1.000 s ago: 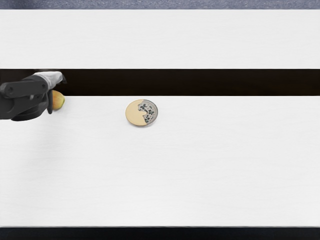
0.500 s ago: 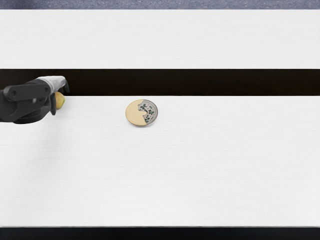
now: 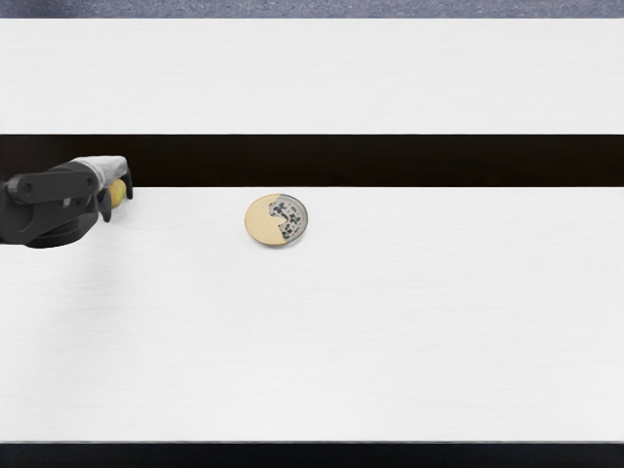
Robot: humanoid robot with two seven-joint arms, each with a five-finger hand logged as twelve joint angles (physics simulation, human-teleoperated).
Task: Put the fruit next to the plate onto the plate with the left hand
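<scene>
White table [image 3: 390, 341] stretches out in front of us; farther in sits the plate [image 3: 277, 219], a tan disc with a dark speckled patch and no fruit on it. Well apart to its left, near the table's far edge, our left hand [image 3: 78, 193] curls its fingers about the yellow fruit [image 3: 118, 192], which shows only as a sliver between them and the thumb. We judge the grasp made and the carry due next: lift clear, travel right over the plate, lower, let go.

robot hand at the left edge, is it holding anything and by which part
The left robot hand grips the fruit, thumb at its left and fingers curled over its right side; only a strip of the fruit shows between them.
</scene>
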